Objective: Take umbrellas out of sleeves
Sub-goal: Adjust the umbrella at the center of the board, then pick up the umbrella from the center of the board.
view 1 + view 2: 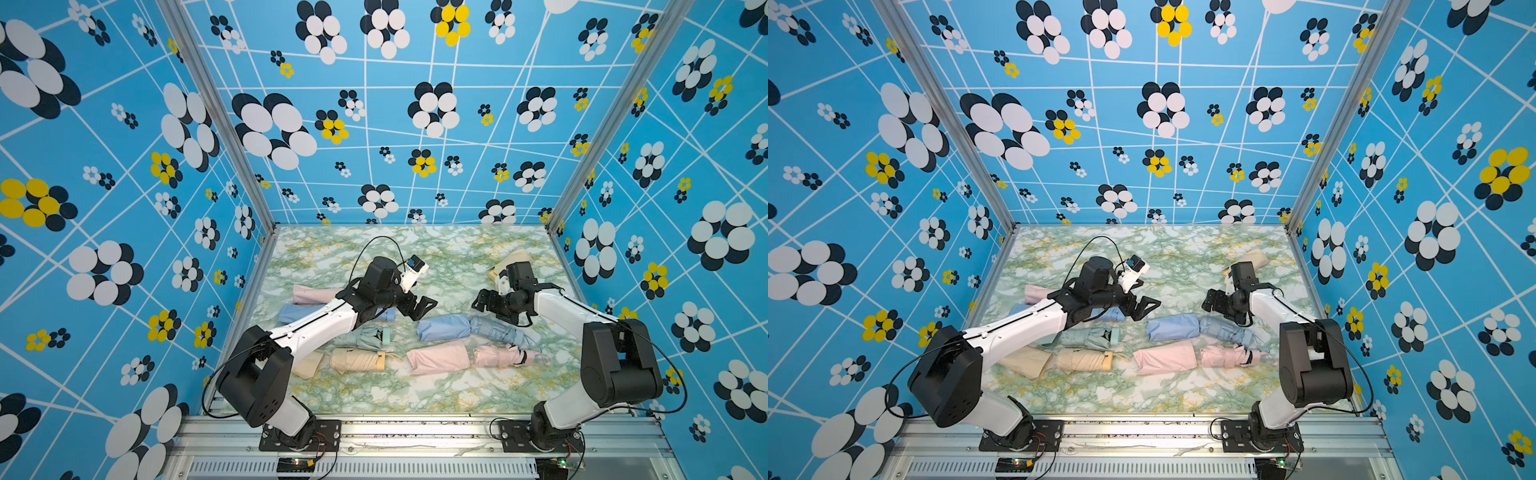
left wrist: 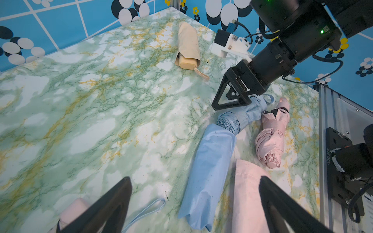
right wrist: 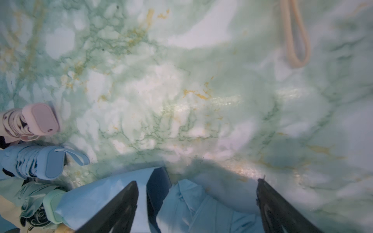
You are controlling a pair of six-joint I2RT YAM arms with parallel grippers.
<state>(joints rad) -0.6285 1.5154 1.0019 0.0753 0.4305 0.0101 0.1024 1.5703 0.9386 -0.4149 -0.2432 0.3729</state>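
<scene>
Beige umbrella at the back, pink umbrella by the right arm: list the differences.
The beige umbrella is inside its sleeve, only the handle showing; the pink umbrella lies bare, pleats exposed. The beige one lies alone; the pink one lies beside the blue umbrella. Both lie flat.

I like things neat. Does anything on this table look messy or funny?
Yes. Far back, apart from the rest, one beige umbrella still sits inside its beige sleeve, only the handle poking out. Right of the middle, the blue umbrella lies bare, and its fabric looks loose and rumpled.

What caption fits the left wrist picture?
Open left gripper hovers near a blue sleeve and a pink sleeve.
</scene>
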